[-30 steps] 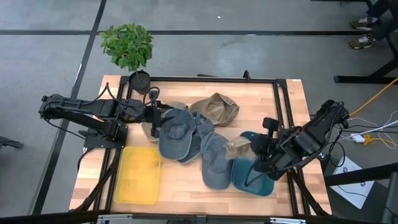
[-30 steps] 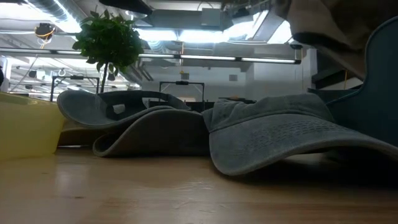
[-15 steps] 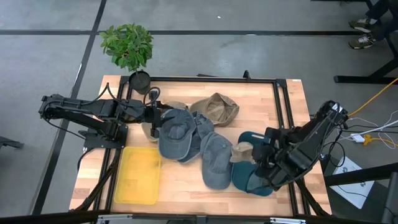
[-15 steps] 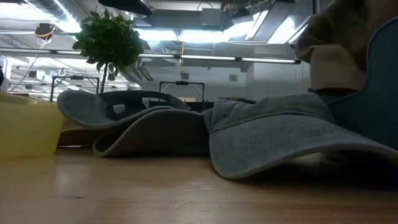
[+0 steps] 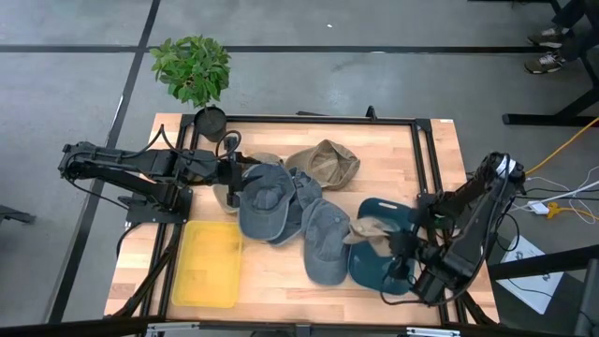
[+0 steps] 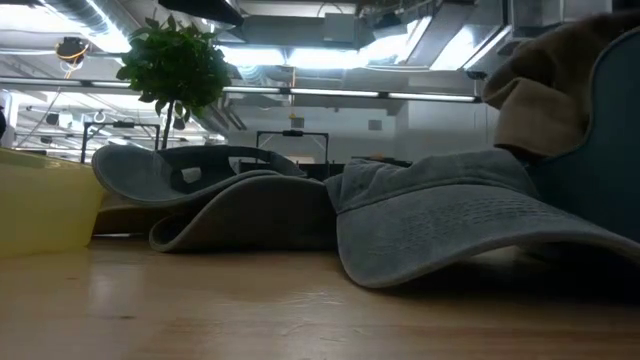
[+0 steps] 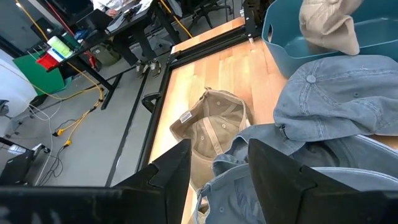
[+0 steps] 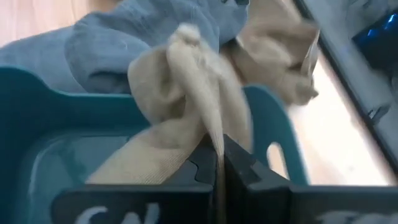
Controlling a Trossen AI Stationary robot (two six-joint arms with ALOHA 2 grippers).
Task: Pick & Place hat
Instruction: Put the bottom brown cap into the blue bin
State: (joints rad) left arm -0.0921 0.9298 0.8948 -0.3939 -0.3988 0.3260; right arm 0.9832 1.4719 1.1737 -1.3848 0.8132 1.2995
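Note:
My right gripper (image 5: 397, 255) is shut on a tan hat (image 5: 368, 230), which is over the teal bin (image 5: 382, 272) at the table's near right. In the low view the tan hat (image 6: 545, 88) shows against the teal bin's wall (image 6: 612, 150). Several blue denim hats (image 5: 281, 201) lie overlapping in the table's middle, and a khaki hat (image 5: 325, 163) lies open side up behind them. My left gripper (image 7: 217, 183) is open at the pile's left edge, over a blue hat (image 7: 336, 93). My right gripper pinches a gathered fold of the tan hat's cloth (image 8: 211, 134) between its two shut fingers (image 8: 242, 171). The hat bunches up ahead of the fingers above the teal bin (image 8: 37, 99) and over its rim. How many layers it has, I cannot tell.
A yellow bin (image 5: 208, 264) stands at the table's near left and shows in the low view (image 6: 40, 205). A potted plant (image 5: 195, 73) stands at the far left corner. A black frame (image 5: 426, 159) runs round the table top. Bare wood lies at the far right.
My right gripper has moved toward the table's near edge and downward, still shut on the tan hat. The hat has come down toward the teal bin's rim and now hangs lower against the bin.

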